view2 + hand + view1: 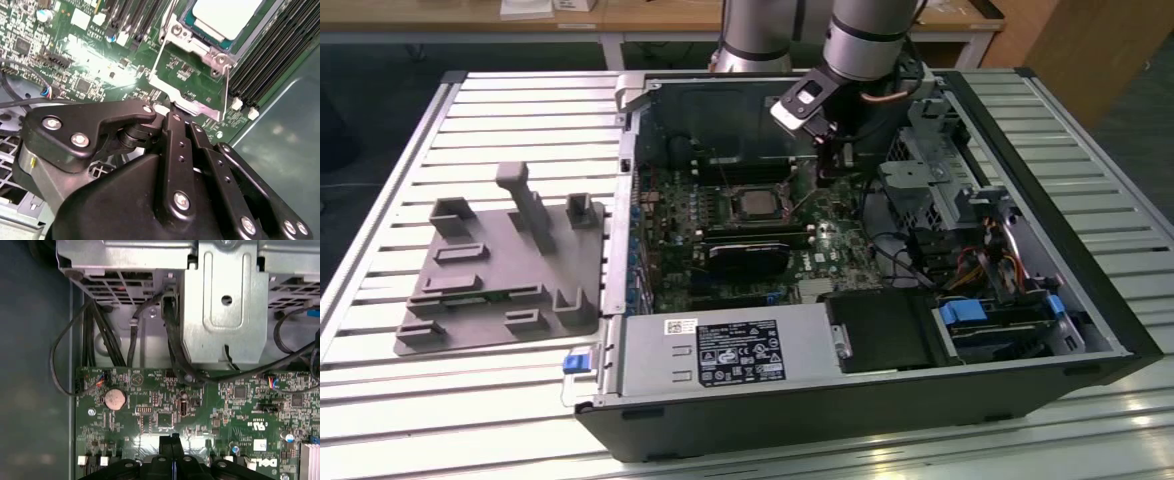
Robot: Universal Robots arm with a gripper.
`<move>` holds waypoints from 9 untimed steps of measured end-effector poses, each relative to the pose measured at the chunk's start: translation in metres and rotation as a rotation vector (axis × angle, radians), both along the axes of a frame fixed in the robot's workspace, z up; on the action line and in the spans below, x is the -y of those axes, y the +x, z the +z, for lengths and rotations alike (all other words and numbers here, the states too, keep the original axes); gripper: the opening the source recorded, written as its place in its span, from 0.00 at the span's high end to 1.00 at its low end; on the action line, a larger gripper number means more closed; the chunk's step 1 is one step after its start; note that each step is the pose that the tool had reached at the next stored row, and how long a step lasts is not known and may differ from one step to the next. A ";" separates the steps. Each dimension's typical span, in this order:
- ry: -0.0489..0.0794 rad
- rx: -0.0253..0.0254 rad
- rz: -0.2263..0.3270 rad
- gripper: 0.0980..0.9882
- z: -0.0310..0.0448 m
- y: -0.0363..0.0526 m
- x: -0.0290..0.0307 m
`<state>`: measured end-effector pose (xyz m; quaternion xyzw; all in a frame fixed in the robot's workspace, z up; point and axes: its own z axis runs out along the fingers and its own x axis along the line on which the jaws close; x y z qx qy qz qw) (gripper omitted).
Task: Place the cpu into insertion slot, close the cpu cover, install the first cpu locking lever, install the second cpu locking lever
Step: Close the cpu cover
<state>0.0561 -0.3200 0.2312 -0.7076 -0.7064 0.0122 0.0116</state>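
The black linkage-fingered tool (172, 441) is hanging inside the open black computer case (854, 425), which is lying on the slatted silver desk (520, 110). Its fingers are pressing together over the green motherboard (210, 410).

In the second wrist view the tool (172, 118) is sitting just beside the near edge of the thin silvery square-framed cpu cover (200, 107), which is standing flipped open. Whether they are touching, I cannot tell.

Beyond the cover, the dull silver square cpu (225, 17) is lying in the dark-rimmed square insertion slot (209, 36), apart from the tool.
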 end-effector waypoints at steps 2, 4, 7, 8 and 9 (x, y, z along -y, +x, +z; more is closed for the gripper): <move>0.000 0.0000 0.000 1.00 0.0000 -0.0027 0.0000; 0.000 0.0002 0.000 1.00 0.0000 -0.0064 0.0000; 0.000 0.0007 0.000 1.00 0.0000 -0.0127 0.0000; 0.000 0.0010 0.000 1.00 0.0000 -0.0150 0.0000; 0.000 0.0013 0.000 1.00 0.0000 -0.0172 0.0000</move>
